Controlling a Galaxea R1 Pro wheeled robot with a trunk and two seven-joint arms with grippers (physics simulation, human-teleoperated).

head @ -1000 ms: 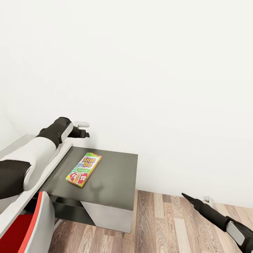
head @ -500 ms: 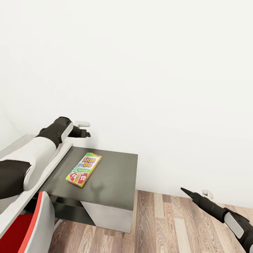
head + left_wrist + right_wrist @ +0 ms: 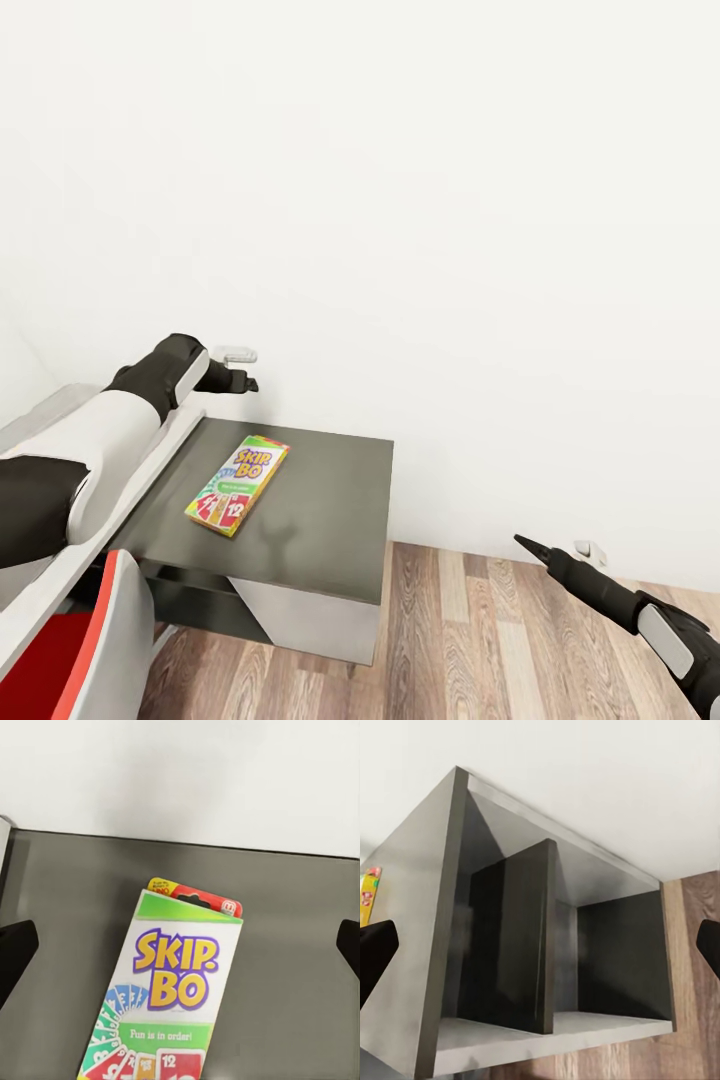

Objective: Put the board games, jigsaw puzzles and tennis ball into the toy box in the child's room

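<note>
The left gripper [image 3: 240, 380] hangs above the far edge of the dark side unit [image 3: 320, 500], near the wall [image 3: 450, 250]; its fingers [image 3: 16, 952] are spread wide, holding nothing. Below it the game [image 3: 161, 997], a Skip-Bo box, lies flat on the unit, clear of both fingers. The right gripper [image 3: 530, 547] hovers low over the wood floor [image 3: 480, 640], well apart from the unit, jaws parted and empty. A red and white chair [image 3: 90, 650] stands beside the table [image 3: 60, 570].
</note>
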